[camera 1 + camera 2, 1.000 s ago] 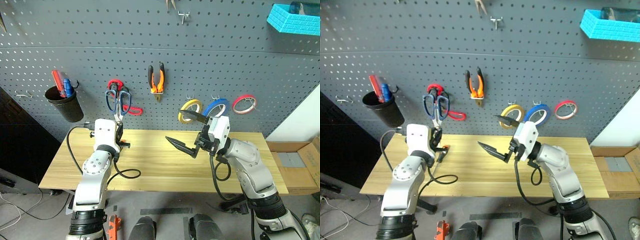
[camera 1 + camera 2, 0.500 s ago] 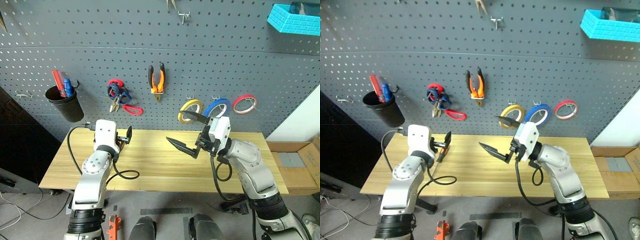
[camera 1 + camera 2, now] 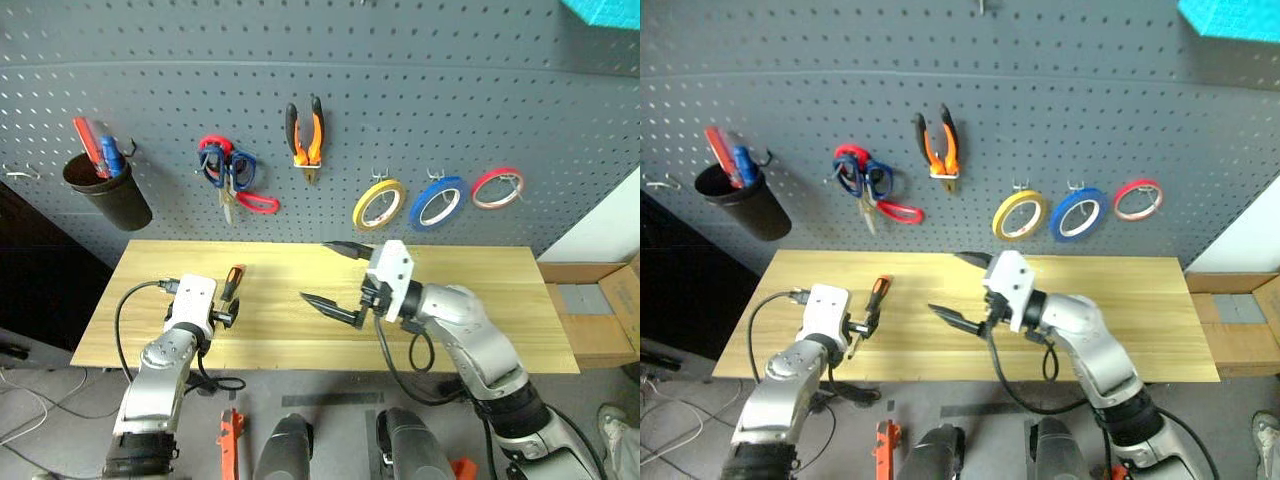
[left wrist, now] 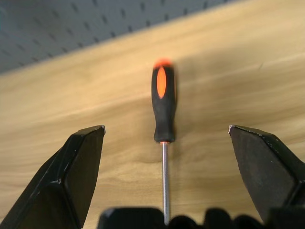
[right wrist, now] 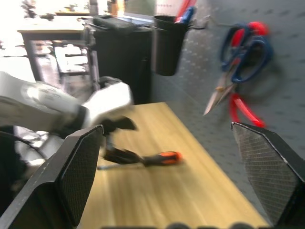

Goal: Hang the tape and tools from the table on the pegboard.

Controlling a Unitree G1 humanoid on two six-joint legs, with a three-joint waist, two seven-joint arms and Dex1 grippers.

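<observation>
One screwdriver (image 3: 232,281) flat on the table (image 3: 480,300) before the wide-open left gripper (image 3: 226,305), right gripper (image 3: 333,275) spread empty, one pliers (image 3: 305,135), two scissors (image 3: 228,180), three tape rolls hung on the pegboard (image 3: 450,100).

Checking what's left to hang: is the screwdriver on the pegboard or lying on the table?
Lying flat on the table: the screwdriver rests on the wood between the open left pincer fingers, untouched.

The table (image 3: 470,300), a long top of light yellowish wood with visible grain, is standing against the foot of the pegboard (image 3: 420,90). A small screwdriver (image 3: 232,281) with an orange-and-black handle is lying flat on its left part, handle toward the pegboard and shaft toward the front edge.
</observation>
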